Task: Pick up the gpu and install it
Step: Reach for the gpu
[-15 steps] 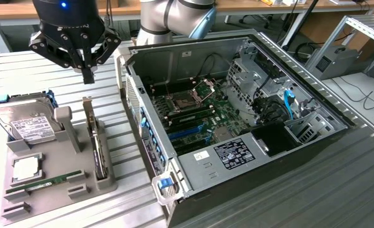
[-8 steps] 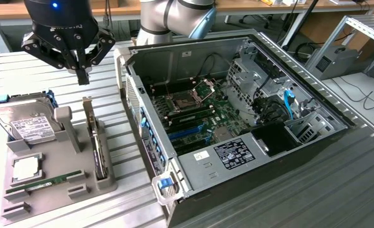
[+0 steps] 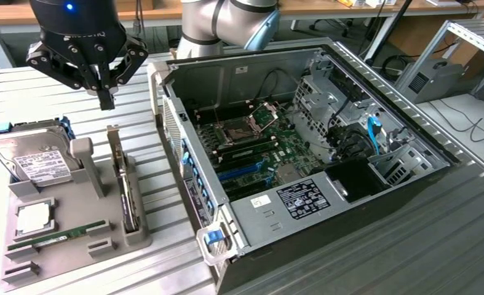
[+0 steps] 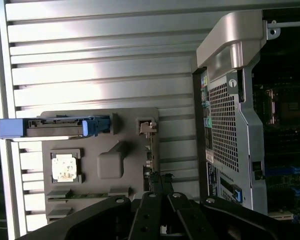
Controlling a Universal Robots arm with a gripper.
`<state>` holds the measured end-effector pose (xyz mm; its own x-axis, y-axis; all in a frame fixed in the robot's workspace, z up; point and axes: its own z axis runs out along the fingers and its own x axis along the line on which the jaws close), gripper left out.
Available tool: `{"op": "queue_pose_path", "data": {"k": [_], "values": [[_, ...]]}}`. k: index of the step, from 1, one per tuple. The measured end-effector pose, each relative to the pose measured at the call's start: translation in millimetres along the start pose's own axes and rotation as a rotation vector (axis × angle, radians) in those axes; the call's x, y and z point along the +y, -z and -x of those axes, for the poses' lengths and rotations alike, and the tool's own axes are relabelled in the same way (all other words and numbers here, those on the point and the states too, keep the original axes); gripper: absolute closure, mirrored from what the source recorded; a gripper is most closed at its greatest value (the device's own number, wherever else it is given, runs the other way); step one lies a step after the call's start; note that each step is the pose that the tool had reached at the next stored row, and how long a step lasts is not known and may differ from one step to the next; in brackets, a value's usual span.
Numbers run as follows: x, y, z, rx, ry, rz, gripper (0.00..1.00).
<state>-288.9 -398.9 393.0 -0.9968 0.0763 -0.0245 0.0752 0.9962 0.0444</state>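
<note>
- A slatted tabletop (image 3: pixel 53 104) carries a grey tray (image 3: pixel 69 253) at nine o'clock of the open computer case (image 3: pixel 250 216).
- The gpu (image 3: pixel 125 184) stands on edge in the tray's slot, top edge offered for gripping.
- The pincer (image 3: pixel 106 92) hovers at the gpu's twelve o'clock, seemingly narrow and empty.

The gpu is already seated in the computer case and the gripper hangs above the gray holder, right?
Not quite: the exterior view shows the gpu standing on edge in the gray holder, not the case. The gripper does hang above it.
</note>
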Motion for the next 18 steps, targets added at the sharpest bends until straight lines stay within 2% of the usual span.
{"op": "queue_pose_path", "data": {"k": [10, 18], "values": [[-1.0, 0.1, -0.3, 0.0000, 0.000, -0.0001, 0.89], [-10.4, 0.6, -5.1, 0.0000, 0.000, 0.0000, 0.89]]}}
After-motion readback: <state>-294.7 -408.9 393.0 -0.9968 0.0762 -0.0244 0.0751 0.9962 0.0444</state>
